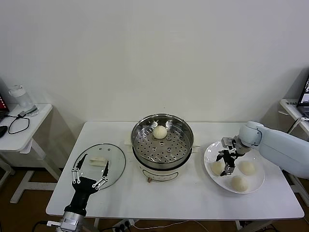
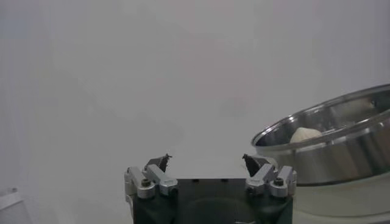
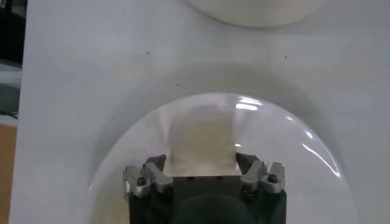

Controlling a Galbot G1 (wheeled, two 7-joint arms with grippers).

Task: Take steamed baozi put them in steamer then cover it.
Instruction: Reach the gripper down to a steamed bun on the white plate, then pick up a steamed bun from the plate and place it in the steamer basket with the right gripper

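One baozi (image 1: 160, 131) in steamer (image 1: 162, 129); R gripper (image 1: 227, 163) fingers flank plate (image 1: 210, 155) baozi (image 1: 217, 167), not yet gripping it. L gripper (image 1: 90, 173) released over cover (image 1: 115, 163).

head: high, facing forward and down over whole table (image 1: 193, 203) | left wrist: low, level, close to steamer (image 2: 329, 146) | right wrist: straight down, close over plate (image 3: 317, 158) | shared: steamer, plate

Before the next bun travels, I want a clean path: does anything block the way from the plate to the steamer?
Nothing visible does. The right gripper straddles a baozi on the plate; the steamer stands uncovered, one bun inside, bare table between. The cover lies beyond, near the left gripper.
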